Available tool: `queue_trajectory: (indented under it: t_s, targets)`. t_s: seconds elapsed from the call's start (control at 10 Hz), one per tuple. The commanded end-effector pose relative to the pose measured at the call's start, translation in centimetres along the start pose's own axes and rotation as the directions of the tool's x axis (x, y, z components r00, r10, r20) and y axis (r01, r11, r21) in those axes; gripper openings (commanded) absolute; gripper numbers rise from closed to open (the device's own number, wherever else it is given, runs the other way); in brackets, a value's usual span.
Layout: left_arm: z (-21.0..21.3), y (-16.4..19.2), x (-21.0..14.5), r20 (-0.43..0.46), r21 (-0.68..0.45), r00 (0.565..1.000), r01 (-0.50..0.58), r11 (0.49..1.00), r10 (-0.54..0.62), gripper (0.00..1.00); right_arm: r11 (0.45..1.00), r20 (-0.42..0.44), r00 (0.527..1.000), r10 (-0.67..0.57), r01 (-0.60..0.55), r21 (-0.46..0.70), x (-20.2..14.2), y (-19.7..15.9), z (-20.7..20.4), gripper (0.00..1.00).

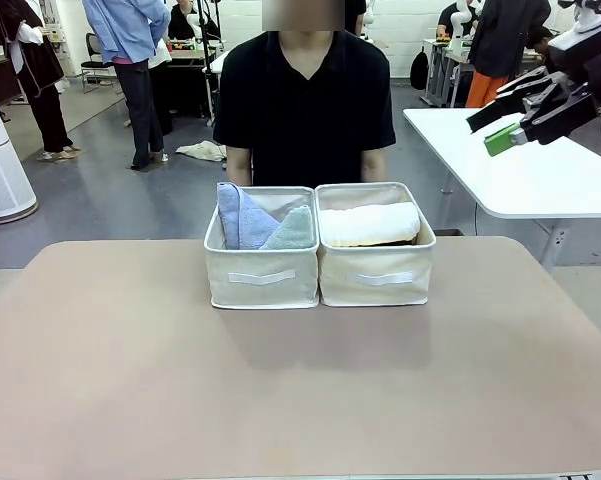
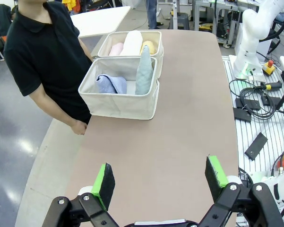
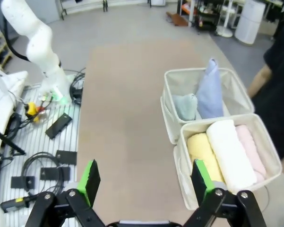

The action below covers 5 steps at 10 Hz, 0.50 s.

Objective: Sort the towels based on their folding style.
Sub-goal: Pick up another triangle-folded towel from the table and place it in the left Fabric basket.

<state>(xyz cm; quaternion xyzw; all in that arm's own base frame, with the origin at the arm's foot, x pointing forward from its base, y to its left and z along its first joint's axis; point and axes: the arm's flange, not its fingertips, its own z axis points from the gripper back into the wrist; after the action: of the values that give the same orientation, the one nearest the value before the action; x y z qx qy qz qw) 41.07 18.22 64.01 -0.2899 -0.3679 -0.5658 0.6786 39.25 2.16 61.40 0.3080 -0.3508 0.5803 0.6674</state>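
Both my claws, left gripper (image 2: 159,183) and right gripper (image 3: 144,181), hung released and empty above the table (image 1: 300,390); folded lavender towel (image 1: 238,216) and grey-green towel (image 1: 292,232) sat in the left bin (image 1: 261,275), rolled white towel (image 1: 370,224), yellow towel (image 3: 202,150) and pink towel (image 3: 250,144) in the right bin (image 1: 377,276), so sorting looked finished.

surface: tan table (image 1: 130,380) — on it: two cream bins (image 1: 262,265) (image 1: 376,262) touching, side by side

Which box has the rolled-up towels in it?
The right box, on the robot's right side. Its yellow towel, white towel and pink towel are rolled like logs. The left box holds folded ones.
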Motion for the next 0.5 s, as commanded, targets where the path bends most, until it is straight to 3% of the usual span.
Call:
queue_trajectory:
  t_s: [0.0, 0.4]
  targets:
    - [0.2, -0.2, 0.1, 0.005, -0.004, 1.0, 0.008, 1.0, -0.008, 1.0, 0.998, 0.0, 0.999, -0.046, 0.046, -0.047, -1.4, -1.9, 4.1, 1.0]
    - [0.2, -0.2, 0.1, 0.005, -0.004, 1.0, 0.008, 1.0, -0.008, 1.0, 0.987, -0.072, 0.995, -0.068, 0.057, -0.15, -5.4, -4.2, 12.1, 1.0]
